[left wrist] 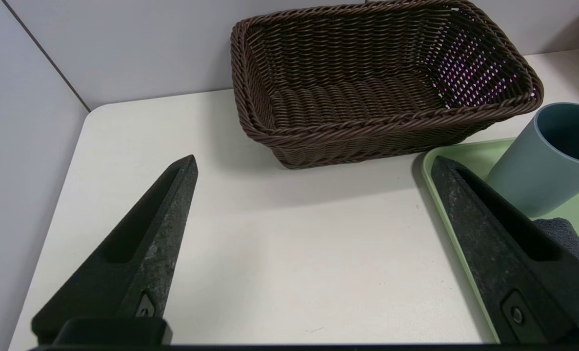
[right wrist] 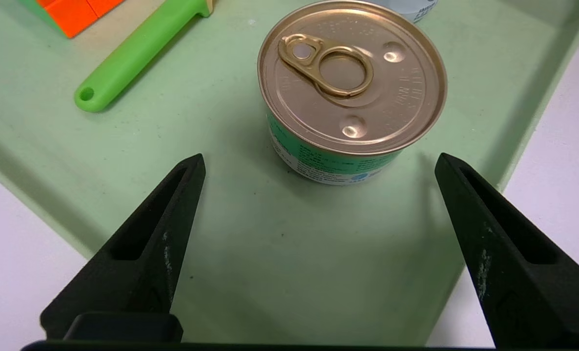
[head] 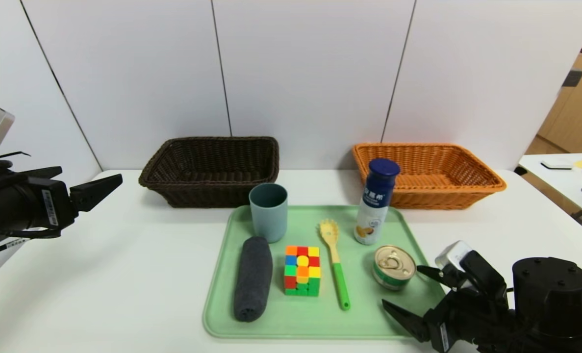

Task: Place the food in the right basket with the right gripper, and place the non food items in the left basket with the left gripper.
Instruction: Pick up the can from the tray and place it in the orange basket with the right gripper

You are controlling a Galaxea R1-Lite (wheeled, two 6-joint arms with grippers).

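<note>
The pull-tab tin stands upright at the near right of the green tray, near the white bottle beyond it. The right gripper sits low at the tray's near right corner, fingers spread wide — pointed at the tin, not touching it. The left gripper, also spread and empty, hangs at the table's left edge, aimed toward the dark brown basket; the orange-tan basket sits far right.
</note>
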